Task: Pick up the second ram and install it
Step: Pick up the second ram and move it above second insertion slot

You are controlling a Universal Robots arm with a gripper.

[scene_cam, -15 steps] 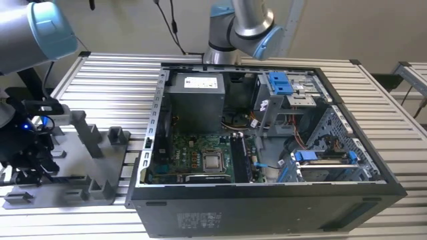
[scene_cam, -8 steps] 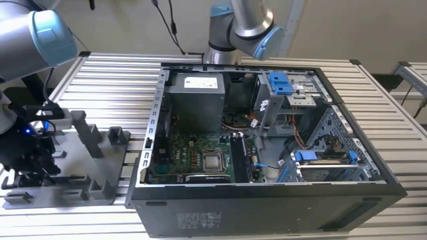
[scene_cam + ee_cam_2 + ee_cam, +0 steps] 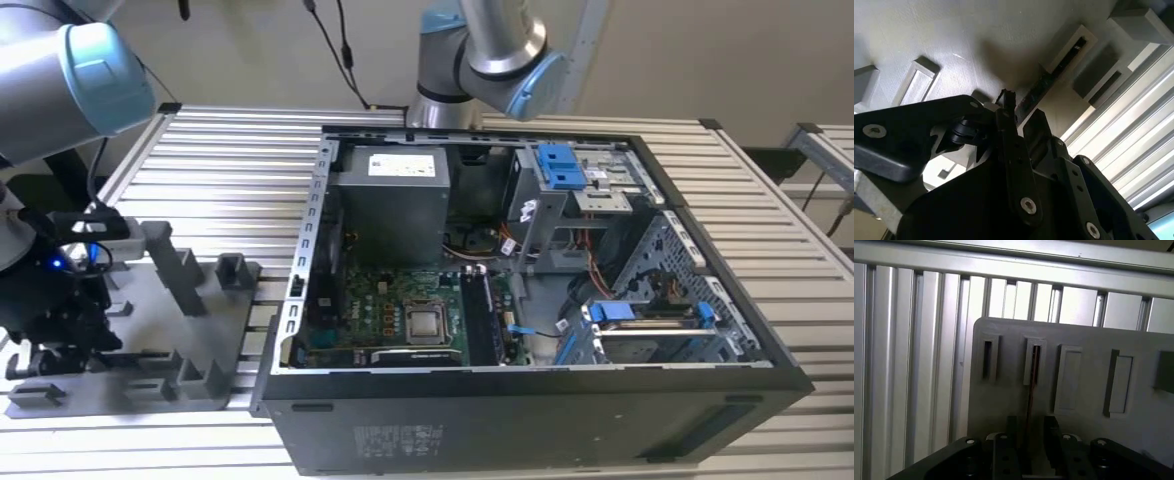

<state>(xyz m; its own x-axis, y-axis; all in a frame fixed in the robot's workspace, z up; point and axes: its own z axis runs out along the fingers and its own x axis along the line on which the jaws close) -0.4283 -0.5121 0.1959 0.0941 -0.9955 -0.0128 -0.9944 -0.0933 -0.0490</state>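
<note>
The second ram [image 3: 1032, 370] is a thin dark stick standing on edge in a slot of the grey fixture tray [image 3: 1089, 340]. My gripper [image 3: 1030, 422] straddles its near end, one finger on each side, with a narrow light gap showing beside the stick. In the second wrist view the ram [image 3: 1046, 82] runs from the tray slot [image 3: 1074, 47] down between the black fingertips [image 3: 1005, 102] of the gripper [image 3: 1021, 107]. In the exterior view the gripper [image 3: 56, 345] hangs low over the tray [image 3: 200, 345] at the exterior view's left.
The open computer case [image 3: 534, 420] lies to the exterior view's right of the tray, its motherboard [image 3: 400, 300] facing up. Upright posts [image 3: 174, 265] rise from the tray. Another arm's base [image 3: 481, 50] stands behind the case. A ribbed aluminium table [image 3: 227, 150] carries everything.
</note>
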